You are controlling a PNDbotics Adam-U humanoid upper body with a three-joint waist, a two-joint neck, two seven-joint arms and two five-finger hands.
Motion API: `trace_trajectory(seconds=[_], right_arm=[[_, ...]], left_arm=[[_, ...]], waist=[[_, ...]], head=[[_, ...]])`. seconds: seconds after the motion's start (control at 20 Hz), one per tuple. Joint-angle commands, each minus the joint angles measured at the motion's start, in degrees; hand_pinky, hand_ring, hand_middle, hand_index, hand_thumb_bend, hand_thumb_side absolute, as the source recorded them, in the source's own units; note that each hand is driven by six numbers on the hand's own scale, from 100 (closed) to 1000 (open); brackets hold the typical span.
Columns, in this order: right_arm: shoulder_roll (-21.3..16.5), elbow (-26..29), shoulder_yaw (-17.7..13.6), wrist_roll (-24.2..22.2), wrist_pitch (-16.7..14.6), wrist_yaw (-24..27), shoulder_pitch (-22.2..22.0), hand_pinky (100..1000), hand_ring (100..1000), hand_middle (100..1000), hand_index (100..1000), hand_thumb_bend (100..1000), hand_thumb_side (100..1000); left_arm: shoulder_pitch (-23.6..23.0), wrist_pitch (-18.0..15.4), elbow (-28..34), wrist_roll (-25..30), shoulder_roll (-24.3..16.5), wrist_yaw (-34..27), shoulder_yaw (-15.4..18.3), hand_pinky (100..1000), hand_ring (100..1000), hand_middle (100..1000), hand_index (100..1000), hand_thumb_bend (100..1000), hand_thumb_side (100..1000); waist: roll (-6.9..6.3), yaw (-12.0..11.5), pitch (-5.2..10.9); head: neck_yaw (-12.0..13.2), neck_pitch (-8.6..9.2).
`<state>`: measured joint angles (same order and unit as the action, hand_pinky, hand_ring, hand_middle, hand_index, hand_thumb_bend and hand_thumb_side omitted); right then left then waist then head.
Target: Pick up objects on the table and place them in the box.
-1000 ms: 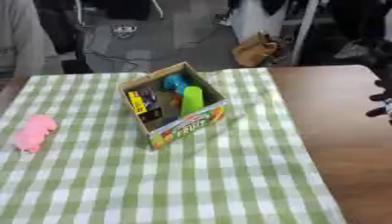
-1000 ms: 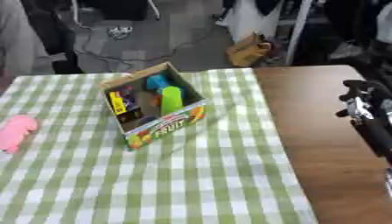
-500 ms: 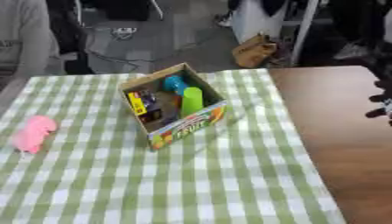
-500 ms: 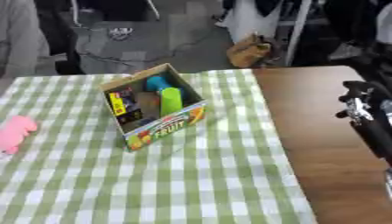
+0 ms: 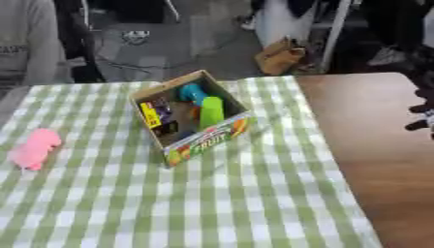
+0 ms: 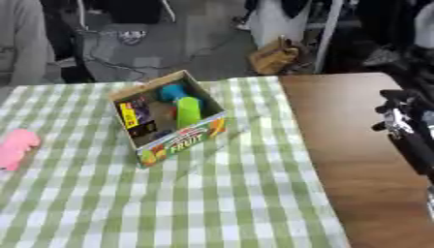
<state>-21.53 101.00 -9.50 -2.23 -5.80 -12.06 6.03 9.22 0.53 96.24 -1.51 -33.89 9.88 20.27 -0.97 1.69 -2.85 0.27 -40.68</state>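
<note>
Box [image 5: 192,123]: cardboard, open top, on checked cloth [image 5: 169,203], long axis running near-left to far-right; holds green, blue, yellow-black items. Pink object [image 5: 34,148]: on cloth, well left of box, elongated toward far-right. Right hand [image 6: 396,116]: at right edge over bare wood; fingers can't tell. Vs earlier: layout unchanged.

- I see the cardboard box [image 6: 175,139] on the green checked cloth [image 6: 212,203], holding green, blue and dark items.
- A pink object [image 6: 15,147] lies at my far left edge.
- My right hand [image 6: 396,116] sits over bare wooden table [image 6: 356,160].
</note>
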Motion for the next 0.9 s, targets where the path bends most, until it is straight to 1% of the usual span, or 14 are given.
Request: trace_trajectory(seconds=[0.05, 0.2, 0.3, 0.35, 0.4, 0.45, 0.7, 0.9], right_arm=[[-1.64, 1.01, -0.25, 0.06, -0.11, -0.37, 0.58, 593, 735, 804, 817, 100, 719], [-1.68, 0.98, -0.27, 0.06, -0.1, -0.37, 0.5, 593, 735, 804, 817, 100, 719], [-1.68, 0.96, -0.21, 0.01, -0.11, -0.36, 0.49, 594, 736, 804, 817, 100, 719], [-1.67, 0.96, -0.19, -0.02, -0.12, -0.35, 0.48, 593, 736, 804, 817, 100, 719], [-1.66, 0.95, -0.18, -0.04, -0.12, -0.34, 0.48, 593, 736, 804, 817, 100, 719], [-1.66, 0.94, -0.16, -0.07, -0.13, -0.34, 0.47, 593, 736, 804, 817, 100, 719], [-1.67, 0.89, -0.04, -0.19, -0.16, -0.29, 0.46, 593, 736, 804, 817, 100, 719], [-1.66, 0.85, 0.09, -0.34, -0.21, -0.25, 0.5, 593, 736, 804, 817, 100, 719]], left_arm=[[1.87, 0.85, -2.16, 1.78, -4.2, 3.07, -0.09, 576, 766, 877, 878, 590, 455], [3.46, 1.91, -5.44, 2.6, -6.2, 6.85, -0.75, 588, 769, 876, 874, 601, 433], [4.81, 2.36, -7.68, 2.9, -7.45, 9.52, -1.53, 594, 769, 875, 871, 609, 427], [5.46, 2.45, -8.73, 3.04, -7.92, 10.67, -1.95, 594, 764, 864, 869, 629, 428], [6.05, 2.46, -9.67, 3.16, -8.26, 11.6, -2.33, 594, 764, 864, 869, 629, 428], [6.58, 2.46, -10.54, 3.33, -8.65, 12.5, -2.76, 594, 739, 844, 864, 685, 430], [9.42, 3.25, -15.22, 5.12, -10.32, 18.82, -5.07, 594, 725, 841, 859, 712, 427], [11.82, 4.31, -20.67, 7.63, -10.74, 22.35, -6.74, 568, 740, 847, 862, 776, 455]], waist=[[0.22, 0.09, 0.53], [0.18, 0.24, 0.57], [0.13, 0.36, 0.62], [0.11, 0.4, 0.64], [0.1, 0.41, 0.65], [0.09, 0.47, 0.67], [0.04, 0.69, 0.73], [0.0, 0.91, 0.76]], head=[[0.3, -0.24], [0.95, -0.55], [2.92, -0.88], [3.75, -1.11], [4.23, -1.26], [4.58, -1.57], [6.33, -2.96], [7.7, -3.41]])
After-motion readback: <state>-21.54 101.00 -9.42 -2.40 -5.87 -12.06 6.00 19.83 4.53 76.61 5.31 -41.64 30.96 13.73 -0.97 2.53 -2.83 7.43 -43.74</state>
